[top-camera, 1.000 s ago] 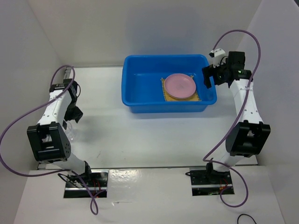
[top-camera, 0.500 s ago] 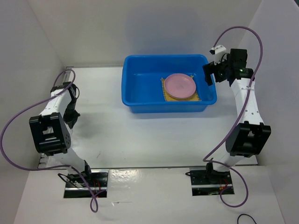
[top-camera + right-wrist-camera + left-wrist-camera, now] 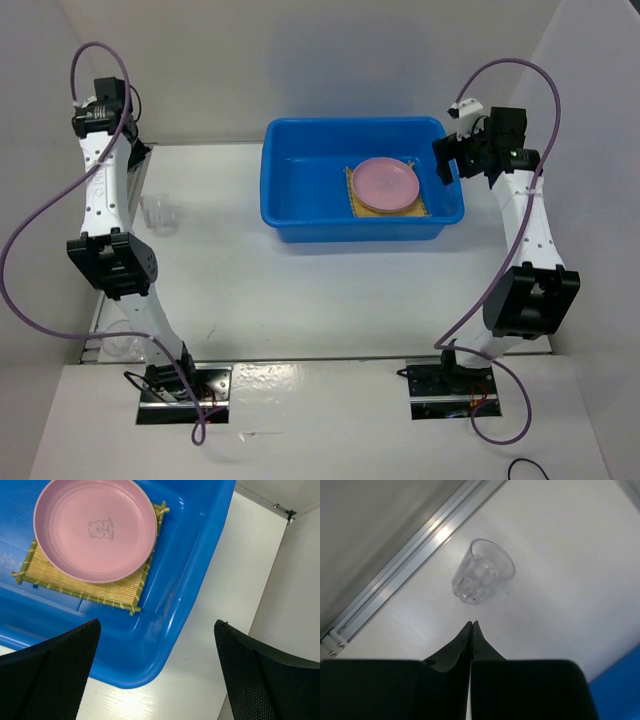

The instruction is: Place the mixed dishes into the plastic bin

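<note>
Top ext., 1 pink plate (image 3: pixel 385 183), 1 mat (image 3: pixel 420 210)

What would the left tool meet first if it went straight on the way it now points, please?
Probably the clear glass cup, which sits straight ahead of the shut left tool; how far off is unclear.

One blue plastic bin (image 3: pixel 300 190) is counted. One pink plate (image 3: pixel 384 184) and one woven bamboo mat (image 3: pixel 100 593) are counted. One clear glass cup (image 3: pixel 482 570) is made out with certainty. Two arms are counted: the left arm (image 3: pixel 100 200) and the right arm (image 3: pixel 525 230).
</note>
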### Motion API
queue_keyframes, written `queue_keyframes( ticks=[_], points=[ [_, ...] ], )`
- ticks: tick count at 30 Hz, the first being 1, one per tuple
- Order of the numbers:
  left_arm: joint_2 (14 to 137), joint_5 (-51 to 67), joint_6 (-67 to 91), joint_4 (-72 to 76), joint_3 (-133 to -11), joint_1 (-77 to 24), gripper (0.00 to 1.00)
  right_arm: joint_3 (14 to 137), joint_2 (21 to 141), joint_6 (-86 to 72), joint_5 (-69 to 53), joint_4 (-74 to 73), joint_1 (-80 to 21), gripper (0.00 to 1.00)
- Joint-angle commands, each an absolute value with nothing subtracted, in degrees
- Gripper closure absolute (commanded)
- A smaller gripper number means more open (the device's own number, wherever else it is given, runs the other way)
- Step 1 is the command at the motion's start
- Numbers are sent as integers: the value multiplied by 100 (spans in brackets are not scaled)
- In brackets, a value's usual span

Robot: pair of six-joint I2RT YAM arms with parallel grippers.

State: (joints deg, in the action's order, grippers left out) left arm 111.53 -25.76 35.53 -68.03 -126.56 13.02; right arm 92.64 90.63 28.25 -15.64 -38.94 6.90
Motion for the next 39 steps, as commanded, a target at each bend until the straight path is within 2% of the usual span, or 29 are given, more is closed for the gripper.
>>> queue_keyframes(
  ticks=[1, 4, 5, 6, 12, 13, 15, 16, 18, 19, 23, 24, 28, 29, 34, 35, 39],
  points=[
    [11399, -1848, 3323, -6954, -13384, 924, 100, 9088, 8701, 2733, -1485, -3525, 650, 2],
    [11793, -1731, 3322, -7091, -14428, 432, 100, 8947, 8578, 2733, -1424, -3524, 650, 2],
    [12186, -1731, 3322, -7267, -15180, 335, 100, 8869, 8509, 2733, -1424, -3524, 650, 2],
    [12304, -1801, 3374, -7443, -15318, 282, 100, 8868, 8508, 2733, -1424, -3524, 650, 2],
    [12524, -1978, 3437, -7444, -14766, 281, 100, 8588, 8324, 2733, -1424, -3524, 764, 2],
    [12603, -1838, 3437, -7444, -14766, 368, 97, 8587, 8323, 2733, -1424, -3524, 765, 2],
    [12673, -1671, 3559, -7444, -14713, 483, 87, 8438, 8323, 2681, -1424, -3524, 765, 2],
    [12735, -1496, 3560, -7444, -14713, 614, 71, 8438, 8271, 2681, -1485, -3524, 765, 2],
    [12849, -1275, 3560, -7444, -14713, 755, 58, 8385, 8271, 2681, -1564, -3524, 817, 2],
    [12850, -1187, 3612, -7444, -14774, 869, 43, 8333, 8271, 2681, -1660, -3524, 817, 2],
    [12578, -985, 3473, -7444, -14775, 923, 6, 8280, 8271, 2794, -2178, -3691, 817, 2],
    [12438, -984, 3472, -7444, -14653, 923, 3, 8279, 8271, 2925, -2301, -3813, 756, 2],
    [11289, -1141, 3419, -7444, -13424, 923, 1, 8139, 8271, 3189, -2382, -3876, 317, 2],
    [11076, -1334, 3419, -7444, -12699, 862, 1, 8086, 8271, 3251, -2382, -3876, 142, 2],
    [9523, -1433, 4558, -7444, -10339, 861, 14, 8366, 8805, 3707, -2329, -4199, -456, 2],
    [9214, -1433, 4727, -7444, -9779, 792, 14, 8463, 8911, 3796, -2329, -4271, -692, 2],
    [8659, -1337, 5431, -7444, -8765, 791, 15, 9024, 9430, 4157, -2188, -4438, -1106, 2]
  ],
)
